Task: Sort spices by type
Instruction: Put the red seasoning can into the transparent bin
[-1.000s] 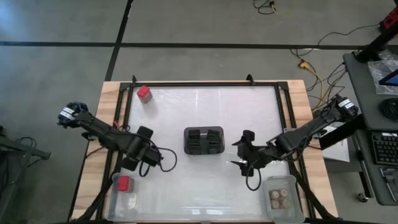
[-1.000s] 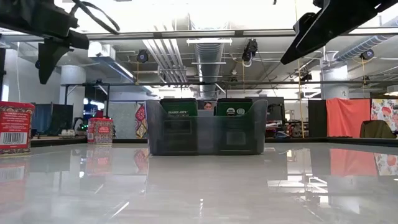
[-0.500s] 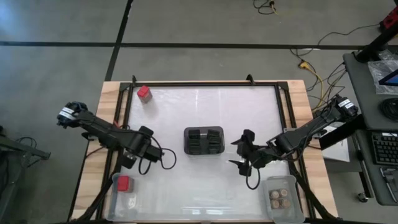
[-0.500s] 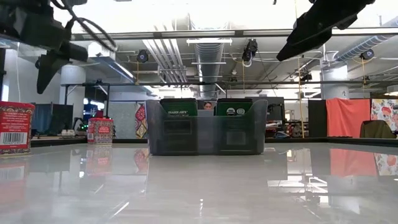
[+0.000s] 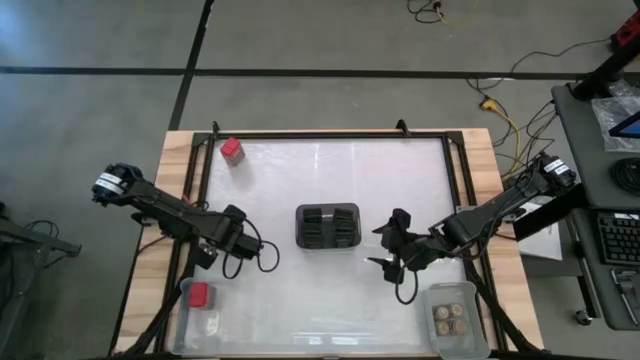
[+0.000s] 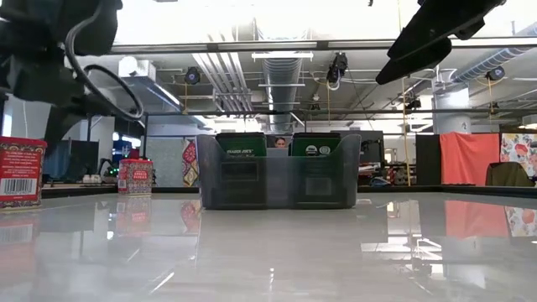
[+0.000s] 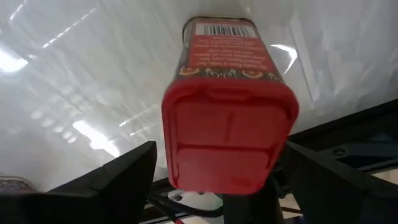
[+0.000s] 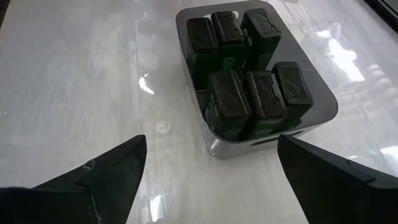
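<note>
One red boxy spice container (image 5: 198,293) stands upright in the clear bin (image 5: 186,322) at the near left corner; the left wrist view looks down on a second red box, on the open table. A third red one (image 5: 232,150) stands on its base at the far left. Several round tan-topped jars (image 5: 452,318) sit in the clear bin (image 5: 478,300) at the near right. My left gripper (image 5: 212,256) (image 7: 221,149) is open above and beyond the left bin, its fingers either side of the second box without touching it. My right gripper (image 5: 385,250) (image 8: 208,168) hovers open.
A dark slotted holder (image 5: 327,227) (image 8: 252,87) stands at the table's centre, just left of my right gripper. A black frame (image 5: 205,150) runs around the white table top. In the low view the holder (image 6: 278,172) stands mid-table with bare shiny surface in front.
My left gripper has come lower and opened a little wider; the red box stays standing in the bin. The right arm has shifted only slightly.
</note>
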